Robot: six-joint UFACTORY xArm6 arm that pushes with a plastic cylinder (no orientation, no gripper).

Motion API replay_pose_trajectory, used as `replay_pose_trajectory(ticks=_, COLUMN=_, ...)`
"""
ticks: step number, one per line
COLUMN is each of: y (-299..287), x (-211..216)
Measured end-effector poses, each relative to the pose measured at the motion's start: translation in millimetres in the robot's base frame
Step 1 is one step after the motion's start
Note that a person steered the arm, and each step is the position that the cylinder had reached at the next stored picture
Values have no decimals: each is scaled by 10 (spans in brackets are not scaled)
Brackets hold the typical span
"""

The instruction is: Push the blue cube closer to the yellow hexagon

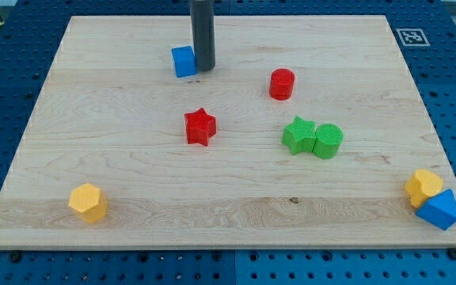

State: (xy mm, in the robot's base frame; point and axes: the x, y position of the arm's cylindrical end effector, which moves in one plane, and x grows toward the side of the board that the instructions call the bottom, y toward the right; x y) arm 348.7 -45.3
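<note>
The blue cube [184,61] touches my tip [204,68] on its left

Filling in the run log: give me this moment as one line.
tip: touching blue cube's right side | target: yellow hexagon, bottom left, far from cube | red star near the path between

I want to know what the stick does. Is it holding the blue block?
No, nothing is held. My tip only stands beside the blue cube, at its right side in the view, to push it.
</note>
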Motion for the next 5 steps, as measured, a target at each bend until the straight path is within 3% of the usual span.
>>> replay_pose_trajectory(ticks=1, y=-269, x=410)
replay_pose_trajectory(ticks=3, y=-40, x=419)
replay_pose_trajectory(ticks=4, y=65, x=275)
replay_pose_trajectory(ticks=5, y=66, x=-171)
